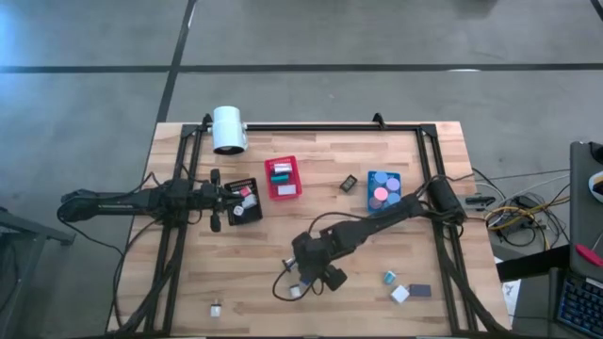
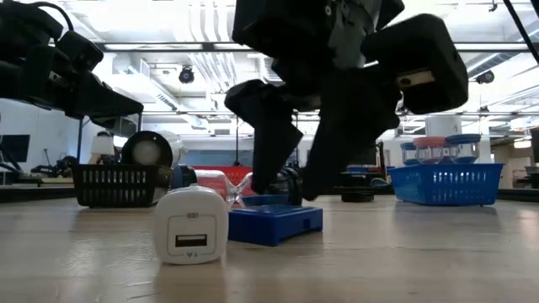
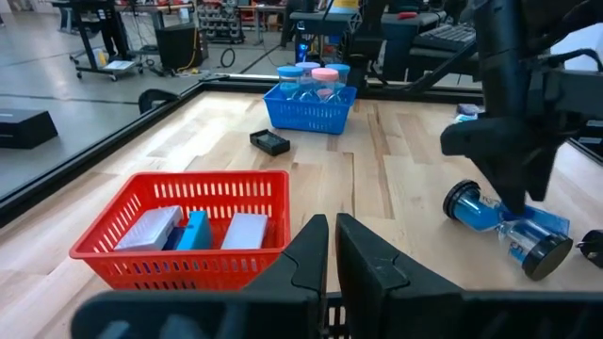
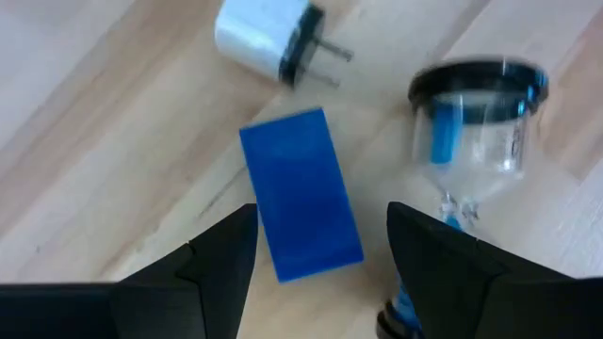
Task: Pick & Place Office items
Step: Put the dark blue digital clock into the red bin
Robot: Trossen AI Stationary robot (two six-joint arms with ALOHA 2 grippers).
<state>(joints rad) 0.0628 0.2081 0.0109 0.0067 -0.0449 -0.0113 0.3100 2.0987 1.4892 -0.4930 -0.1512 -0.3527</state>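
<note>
We're partway: red bin (image 1: 283,178), blue bin (image 1: 382,188) and black bin (image 1: 243,200) hold items, while our right gripper (image 4: 320,254), fingers apart and empty, hovers over the blue block (image 4: 301,195) at table 6 o'clock, strays at 5 and 7, left gripper (image 3: 332,247) pinched closed at 9.

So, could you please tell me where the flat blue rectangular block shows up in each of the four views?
High view: hidden under the right gripper, front centre of the table.
Low view: flat blue rectangular block at centre, right of the white plug adapter.
Left wrist view: not distinguishable.
Right wrist view: block between the open jaws.
Shared landmark: the blue-sand hourglass lying beside it.
</note>
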